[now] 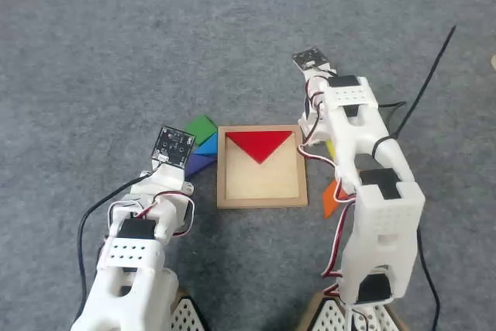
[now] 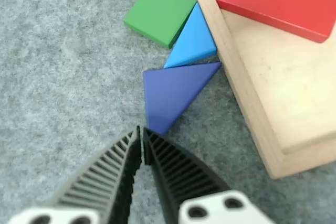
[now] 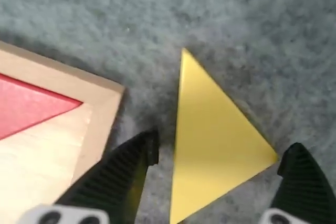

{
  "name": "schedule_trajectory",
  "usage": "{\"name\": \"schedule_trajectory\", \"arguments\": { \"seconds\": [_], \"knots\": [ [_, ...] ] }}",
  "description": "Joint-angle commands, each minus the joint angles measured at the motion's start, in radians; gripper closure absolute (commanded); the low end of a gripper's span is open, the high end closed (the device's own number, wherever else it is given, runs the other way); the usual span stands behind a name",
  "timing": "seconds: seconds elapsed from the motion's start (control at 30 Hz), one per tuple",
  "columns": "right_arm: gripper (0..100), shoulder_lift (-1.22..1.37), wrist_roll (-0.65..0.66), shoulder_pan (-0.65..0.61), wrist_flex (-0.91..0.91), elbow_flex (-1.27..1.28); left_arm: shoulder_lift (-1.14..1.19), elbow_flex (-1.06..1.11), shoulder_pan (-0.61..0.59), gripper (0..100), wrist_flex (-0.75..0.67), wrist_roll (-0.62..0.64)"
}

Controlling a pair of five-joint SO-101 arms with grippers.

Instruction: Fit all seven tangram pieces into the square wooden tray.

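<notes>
Left hand [image 2: 142, 134] closed just beside dark blue triangle [image 2: 176, 94], right hand [image 3: 223, 151] spread wide around yellow triangle [image 3: 207, 124]

Yellow triangle [image 3: 210, 145] on grey carpet [image 3: 157, 14], hand [image 3: 223, 148] spread around it, wooden tray [image 3: 102, 108] corner beside, red triangle [image 3: 31, 106] inside

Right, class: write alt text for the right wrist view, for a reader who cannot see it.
A yellow triangle lies on grey carpet, framed by the open right gripper. Beside it, a corner of the wooden tray holds a red triangle.
</notes>
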Motion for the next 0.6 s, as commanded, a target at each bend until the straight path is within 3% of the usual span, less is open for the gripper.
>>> {"name": "schedule_trajectory", "arguments": {
  "seconds": [0.0, 0.13, 0.3, 0.57],
  "knots": [
    [63.8, 0.025, -0.011, 0.007, 0.048, -0.038, 0.002, -0.042, 0.000, 99, -0.015, 0.002],
    [64.1, 0.077, -0.011, 0.007, 0.110, -0.117, 0.002, -0.042, 0.000, 99, -0.015, 0.002],
    [75.7, 0.124, -0.012, 0.007, 0.154, -0.186, 0.002, -0.042, 0.000, 99, -0.015, 0.002],
    [76.4, 0.125, -0.058, 0.008, 0.151, -0.192, 0.002, -0.042, 0.000, 99, -0.015, 0.002]
  ]
}}
